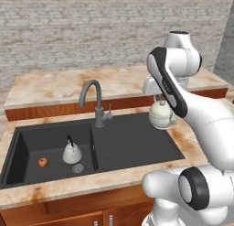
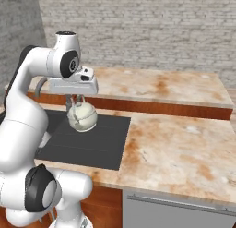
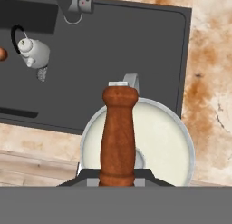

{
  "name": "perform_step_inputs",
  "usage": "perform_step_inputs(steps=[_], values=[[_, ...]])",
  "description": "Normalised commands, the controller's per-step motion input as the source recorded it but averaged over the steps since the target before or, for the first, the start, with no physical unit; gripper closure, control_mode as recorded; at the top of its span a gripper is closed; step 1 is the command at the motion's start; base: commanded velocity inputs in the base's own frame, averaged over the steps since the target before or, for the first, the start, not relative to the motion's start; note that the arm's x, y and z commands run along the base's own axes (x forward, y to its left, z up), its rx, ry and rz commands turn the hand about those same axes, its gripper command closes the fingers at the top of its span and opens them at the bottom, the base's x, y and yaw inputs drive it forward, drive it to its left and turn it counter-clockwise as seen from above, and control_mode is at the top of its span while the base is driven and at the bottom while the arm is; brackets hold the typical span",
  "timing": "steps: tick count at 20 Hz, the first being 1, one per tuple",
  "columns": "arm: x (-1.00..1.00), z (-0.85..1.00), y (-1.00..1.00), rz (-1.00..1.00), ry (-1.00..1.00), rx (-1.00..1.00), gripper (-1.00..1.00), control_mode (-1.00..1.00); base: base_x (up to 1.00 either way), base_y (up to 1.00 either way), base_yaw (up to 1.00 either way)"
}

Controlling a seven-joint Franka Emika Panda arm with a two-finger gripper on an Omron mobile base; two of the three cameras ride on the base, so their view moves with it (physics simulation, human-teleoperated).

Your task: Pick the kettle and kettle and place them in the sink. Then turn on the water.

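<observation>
From the left base view, the white arm rises at the lower right, bends high and reaches forward and down, its forearm crossing in front of the hand (image 1: 161, 98). Below it hangs the kettle with the reddish-brown handle (image 1: 161, 115), lifted over the draining board on the right of the sink (image 1: 137, 149) near its back right corner. The kettle with the black handle (image 1: 71, 152) stands upright in the basin on the left, next to the drain, with a small red apple (image 1: 43, 162) to its left. The grey tap (image 1: 93, 101) arches up from the back rim between the basin and the draining board.

From the right base view, the hand points straight down from a flat white wrist block, and the held kettle's body hangs clear above the dark draining board; here the broad marbled desk (image 2: 184, 148) stretches away to the right of the sink, bare and open. The fingers themselves are hard to make out, probably tucked around the handle.

The hand view looks straight down on the reddish-brown handle, clenched in the hand (image 3: 117, 180), with the kettle's pale round lid and spout beneath. The draining board's right rim lies just beside the kettle body, while wide black surface opens toward the other kettle and the tap base.
</observation>
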Motion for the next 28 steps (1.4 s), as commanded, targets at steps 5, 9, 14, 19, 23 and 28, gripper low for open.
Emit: perform_step_inputs(steps=[5, 9, 14, 19, 23, 28], values=[[0.00, -0.14, 0.64, 0.00, 0.00, 0.00, 1.00, -1.00, 0.00, 0.00, 0.00], [0.00, -0.17, 0.57, 0.01, 0.00, 0.00, 1.00, -1.00, 0.00, 0.00, 0.00], [0.00, -0.09, 0.45, 0.02, 0.00, 0.04, 1.00, -1.00, 0.00, 0.00, 0.00], [0.00, -0.15, 0.48, 0.02, 0.00, 0.04, 1.00, -1.00, 0.00, 0.00, 0.00], [0.00, -0.19, 0.48, 0.01, 0.00, 0.05, 1.00, -1.00, 0.00, 0.00, 0.00], [0.00, -0.32, 0.53, 0.01, 0.00, 0.04, 1.00, -1.00, 0.00, 0.00, 0.00]])
